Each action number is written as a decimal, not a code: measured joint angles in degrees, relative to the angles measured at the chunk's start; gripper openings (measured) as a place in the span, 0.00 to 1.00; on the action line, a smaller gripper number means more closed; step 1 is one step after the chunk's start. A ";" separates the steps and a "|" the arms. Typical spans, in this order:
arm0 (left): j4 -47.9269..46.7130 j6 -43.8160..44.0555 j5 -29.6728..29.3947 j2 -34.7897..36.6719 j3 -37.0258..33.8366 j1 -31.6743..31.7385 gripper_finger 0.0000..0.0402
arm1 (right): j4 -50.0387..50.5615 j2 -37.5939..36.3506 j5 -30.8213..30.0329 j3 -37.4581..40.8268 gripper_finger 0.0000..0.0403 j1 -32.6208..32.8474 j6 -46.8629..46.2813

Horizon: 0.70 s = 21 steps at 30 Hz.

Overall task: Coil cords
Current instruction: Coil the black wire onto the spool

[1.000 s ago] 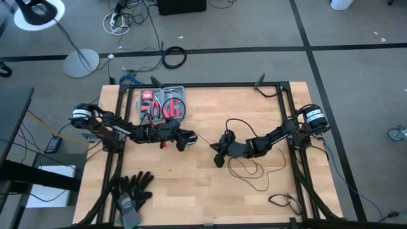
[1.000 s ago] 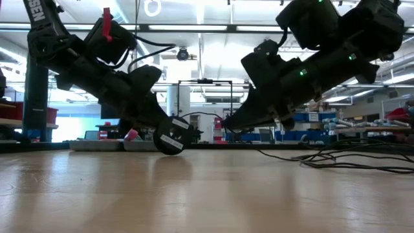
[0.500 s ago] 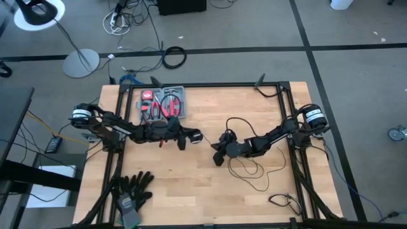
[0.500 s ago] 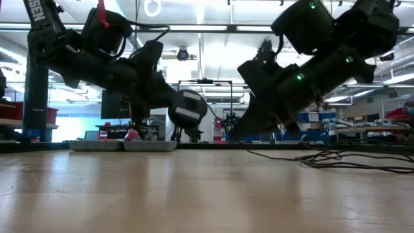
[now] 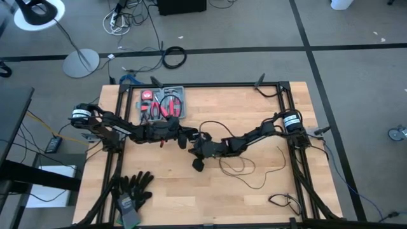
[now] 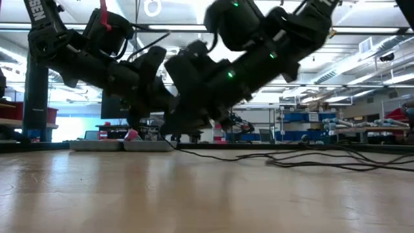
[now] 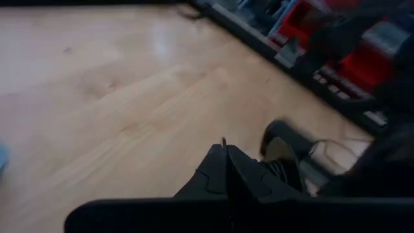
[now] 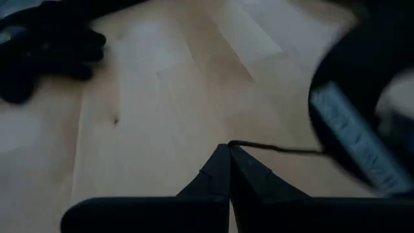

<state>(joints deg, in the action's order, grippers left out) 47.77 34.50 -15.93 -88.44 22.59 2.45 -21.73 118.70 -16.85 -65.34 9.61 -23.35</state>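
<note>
**Both grippers clenched at mid-table, wire pinched by the right**

Nearest, at the table's near left corner, lies a pair of black fabric work gloves (image 5: 132, 189). Along the near right edge of the light wooden slatted table (image 5: 172, 197) sits a small black cable bundle (image 5: 285, 202).

Farther in, right of centre, the cords (image 5: 245, 170), a very thin black wire, lie in loose loops on the wood; in the low view they trail flat along the surface (image 6: 310, 160) toward the right.

At mid-table the two dark arms meet. The right gripper (image 5: 198, 164) reaches across from the right side, its fingers pressed together; in its wrist view the closed fingertips (image 8: 228, 152) pinch a thin strand of the black wire (image 8: 275, 148), which runs off toward a large round dark shape that is blurred. The left gripper (image 5: 189, 136) comes in from the left, just beside the right arm, and is clenched too; what it holds, if anything, cannot be told.

Beyond them, at the far left of the table, stands a grey tray of red-handled tools (image 5: 163, 104).
</note>
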 joint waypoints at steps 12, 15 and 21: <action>-9.26 0.16 -1.27 0.04 0.17 -1.99 0.00 | 7.73 -2.30 13.86 -4.91 0.00 -7.88 3.50; -10.81 0.11 -0.66 0.06 0.17 -2.45 0.00 | 8.13 -4.59 15.05 -5.08 0.00 -9.33 3.49; -11.90 -1.00 -0.54 0.11 0.26 -2.57 0.00 | 17.19 -9.87 15.09 -5.06 0.00 -11.39 3.45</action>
<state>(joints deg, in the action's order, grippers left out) 35.88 33.50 -16.47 -88.33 22.85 -0.12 -4.53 108.83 -1.75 -70.40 -1.78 -19.90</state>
